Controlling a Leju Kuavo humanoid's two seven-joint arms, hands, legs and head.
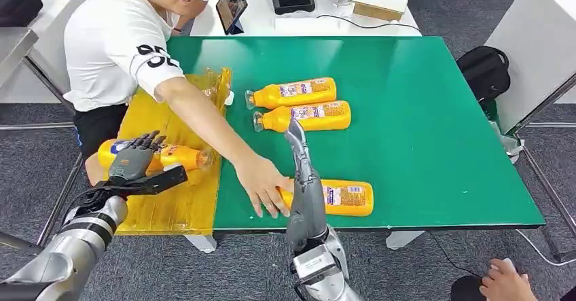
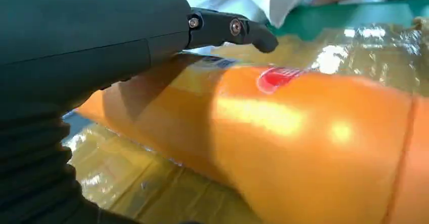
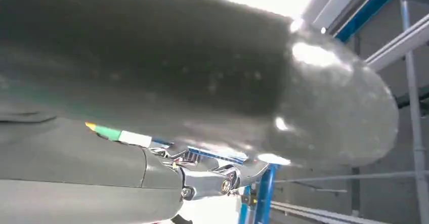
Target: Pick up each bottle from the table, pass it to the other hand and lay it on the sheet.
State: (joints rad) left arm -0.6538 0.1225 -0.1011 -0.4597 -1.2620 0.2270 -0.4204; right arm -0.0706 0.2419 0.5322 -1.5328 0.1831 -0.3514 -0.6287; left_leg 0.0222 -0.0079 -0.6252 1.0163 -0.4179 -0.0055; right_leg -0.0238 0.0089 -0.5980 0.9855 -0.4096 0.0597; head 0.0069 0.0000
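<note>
Four bottles [image 1: 292,93], one sheet [image 1: 178,199], seemingly.

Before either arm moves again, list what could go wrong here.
1. A person's hand rests on the orange plastic bottle near the table's front edge, right beside the robot's raised right hand; moving that arm could strike the person.
2. The left hand lies over the orange bottle on the yellow sheet; lifting away carelessly might drag or roll it.
3. The front bottle lies close to the green table edge and could be knocked off.
</note>
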